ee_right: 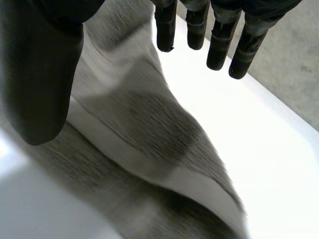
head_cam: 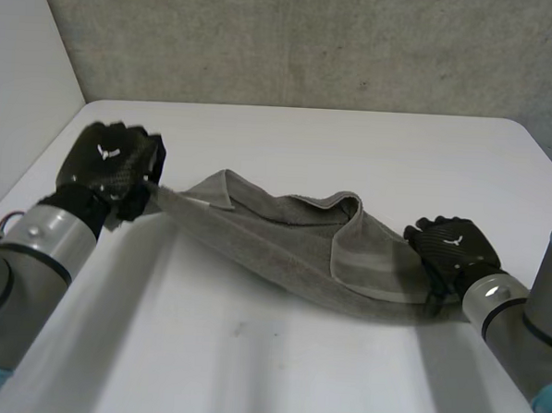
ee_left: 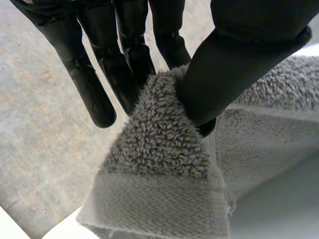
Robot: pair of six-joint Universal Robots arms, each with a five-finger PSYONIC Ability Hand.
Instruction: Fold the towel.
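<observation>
Head view has the towel rumpled on the table, only its left end lifted, no fold made yet: left hand pinches one corner against its thumb, while the right hand sits at the opposite end, hold unclear.

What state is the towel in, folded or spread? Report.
Neither: the towel is bunched, one edge flopped over, stretched between the left robot hand, pinching a corner, and the right robot hand at its other end.
</observation>
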